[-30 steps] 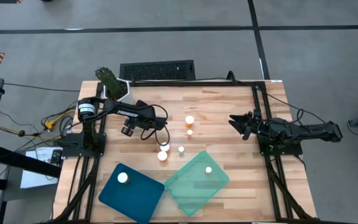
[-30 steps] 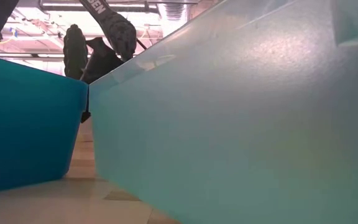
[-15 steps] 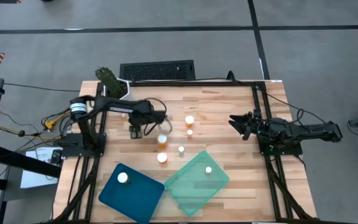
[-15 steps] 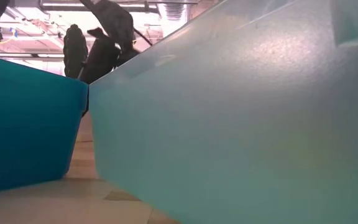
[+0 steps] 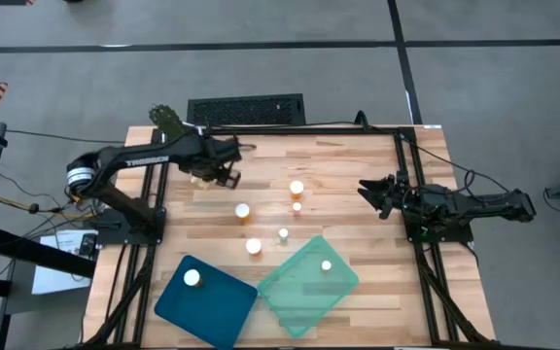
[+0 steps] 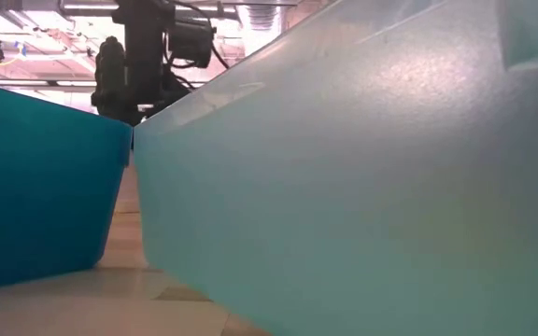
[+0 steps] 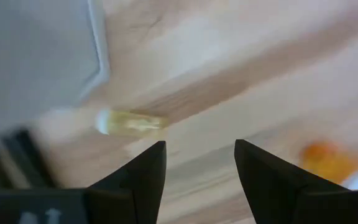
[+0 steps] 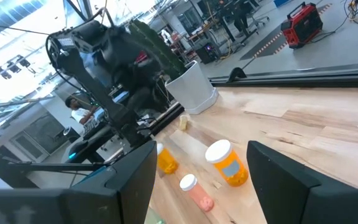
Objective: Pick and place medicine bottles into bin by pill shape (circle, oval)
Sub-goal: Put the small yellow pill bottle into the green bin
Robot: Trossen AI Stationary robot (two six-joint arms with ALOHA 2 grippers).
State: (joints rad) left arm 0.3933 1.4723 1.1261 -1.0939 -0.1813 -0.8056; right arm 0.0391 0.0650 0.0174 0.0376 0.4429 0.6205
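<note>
While the left gripper [image 5: 224, 171] hovers empty, fingers apart, by the plant pot [image 5: 185, 139], a rushed descent could topple nearby bottle [image 5: 243, 210].

- In the low view, the counter is almost wholly hidden behind the teal bin [image 6: 372, 177] and the blue bin [image 6: 35, 187].
- In the left wrist view, a pale bottle [image 7: 129, 122] and an orange bottle [image 7: 328, 160] are blurred.
- Pill shapes are too small to be told.
</note>
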